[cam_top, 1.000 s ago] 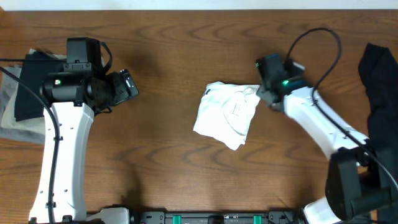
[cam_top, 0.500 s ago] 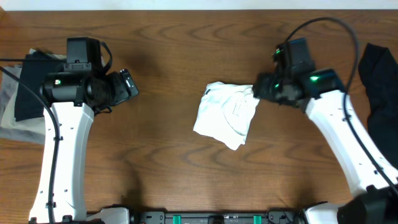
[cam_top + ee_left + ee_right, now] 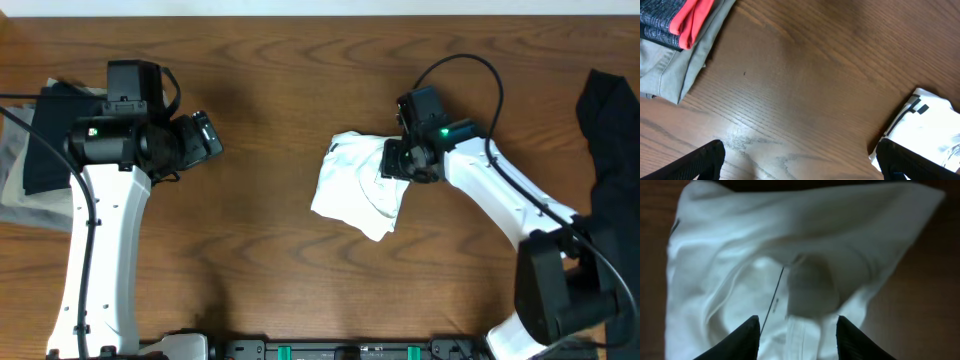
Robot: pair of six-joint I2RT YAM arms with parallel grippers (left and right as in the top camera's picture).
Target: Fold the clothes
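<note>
A crumpled white garment [image 3: 360, 185] lies at the table's centre. It fills the right wrist view [image 3: 740, 260], and its left edge shows in the left wrist view [image 3: 930, 127]. My right gripper [image 3: 392, 160] is open, its fingertips [image 3: 797, 330] straddling a fold at the garment's upper right part, close over the cloth. My left gripper [image 3: 205, 135] is open and empty above bare wood [image 3: 797, 160], well left of the garment. A pile of dark clothes [image 3: 612, 140] lies at the right edge.
Folded clothes [image 3: 40, 145] are stacked at the far left: grey fabric with a dark and red item on top [image 3: 675, 25]. The right arm's black cable [image 3: 470, 70] loops above the table.
My right gripper swung out to the right, then came back left and down over the garment's upper right part. The left arm has not moved. The garment's shape is nearly unchanged.
</note>
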